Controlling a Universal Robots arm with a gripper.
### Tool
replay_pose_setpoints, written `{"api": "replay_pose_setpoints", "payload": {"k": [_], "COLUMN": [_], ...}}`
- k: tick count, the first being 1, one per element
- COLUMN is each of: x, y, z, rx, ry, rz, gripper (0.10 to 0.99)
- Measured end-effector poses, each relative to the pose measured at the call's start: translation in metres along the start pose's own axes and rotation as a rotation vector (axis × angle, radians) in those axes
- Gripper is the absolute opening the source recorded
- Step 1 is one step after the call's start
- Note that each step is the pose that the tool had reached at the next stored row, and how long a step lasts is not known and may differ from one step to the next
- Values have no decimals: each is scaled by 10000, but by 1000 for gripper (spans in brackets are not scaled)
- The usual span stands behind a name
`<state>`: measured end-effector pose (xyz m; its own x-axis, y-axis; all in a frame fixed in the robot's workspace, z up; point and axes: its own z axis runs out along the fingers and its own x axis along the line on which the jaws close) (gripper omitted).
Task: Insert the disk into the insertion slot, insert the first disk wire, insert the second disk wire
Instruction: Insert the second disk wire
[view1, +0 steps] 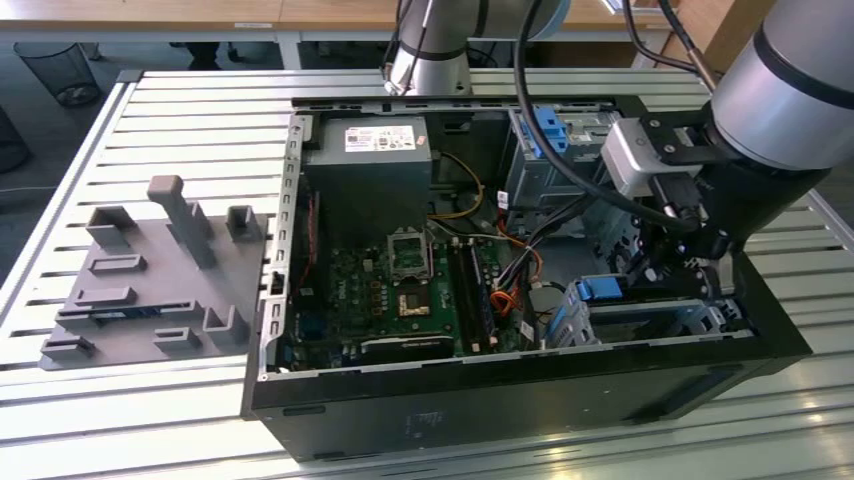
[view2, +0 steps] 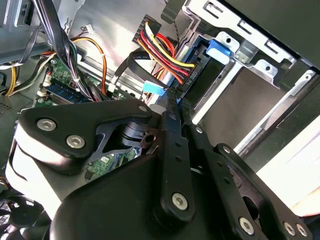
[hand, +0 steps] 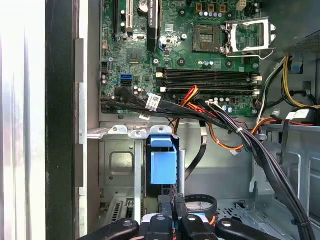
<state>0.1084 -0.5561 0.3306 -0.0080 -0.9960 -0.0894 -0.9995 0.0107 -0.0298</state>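
Claw: my black two-finger gripper (view2: 172, 112) is pinched narrow on a light-blue wire plug (view2: 154, 88).
Technique: I'd keep it square to the blue-framed silver disk (hand: 163, 165) seated in the perforated metal slot (hand: 117, 165).

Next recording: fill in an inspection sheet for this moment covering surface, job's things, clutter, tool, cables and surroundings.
Surface: slatted metal table carrying an open computer case.
Job's things: disk's blue carrier sits in the slot, low in the case at the exterior view's right.
Clutter: grey fixture block beside the case, at the exterior view's left.
Tool: fingers close together, down inside the case next to the slot; what they grip cannot be told.
Cables: red, yellow and black wire bundle runs to a black plug at the slot; black cables cross the motherboard.
Surroundings: wastebasket behind the table.
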Motion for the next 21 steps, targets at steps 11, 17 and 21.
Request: {"api": "replay_pose_setpoints", "payload": {"k": [11,17,21], "x": [2,3,3], "y": [1,1,1], "z": [25,32,32], "rx": [0,0,0], "ry": [0,1,19], "rz": [0,1,0], "gripper": [149,157,224]}}
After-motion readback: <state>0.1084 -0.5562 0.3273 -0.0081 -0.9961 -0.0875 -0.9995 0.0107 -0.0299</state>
